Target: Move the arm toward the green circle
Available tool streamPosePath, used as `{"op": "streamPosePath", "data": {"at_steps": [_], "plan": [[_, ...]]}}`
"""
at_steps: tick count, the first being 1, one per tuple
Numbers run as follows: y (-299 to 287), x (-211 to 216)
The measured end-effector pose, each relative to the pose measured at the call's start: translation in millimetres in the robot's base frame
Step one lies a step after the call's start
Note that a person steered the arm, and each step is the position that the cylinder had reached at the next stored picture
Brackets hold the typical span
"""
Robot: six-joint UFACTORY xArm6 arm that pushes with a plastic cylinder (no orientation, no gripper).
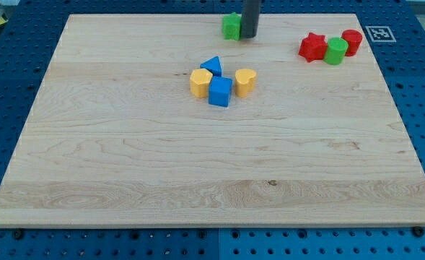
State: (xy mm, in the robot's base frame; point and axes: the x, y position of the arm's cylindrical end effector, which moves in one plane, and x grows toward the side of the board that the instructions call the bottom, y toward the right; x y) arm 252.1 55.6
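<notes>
The green circle point(335, 51) is a short green cylinder near the view's top right, touching a red star point(313, 47) on its left and a red cylinder point(352, 42) on its right. My tip point(249, 35) is at the view's top centre, right beside a green block point(231, 26) whose shape I cannot make out. The tip is well to the left of the green circle, about 120 pixels away.
A cluster sits above centre: a blue triangle point(211, 66), a yellow hexagon point(200, 82), a blue cube point(220, 92) and a yellow heart point(245, 81). The wooden board point(212, 180) ends just above my tip. A marker tag point(378, 33) lies off the board's top right corner.
</notes>
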Motion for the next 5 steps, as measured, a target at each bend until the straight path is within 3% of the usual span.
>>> {"op": "streamPosePath", "data": {"at_steps": [2, 5], "plan": [[-32.5, 0.0], [87.1, -4.1]]}}
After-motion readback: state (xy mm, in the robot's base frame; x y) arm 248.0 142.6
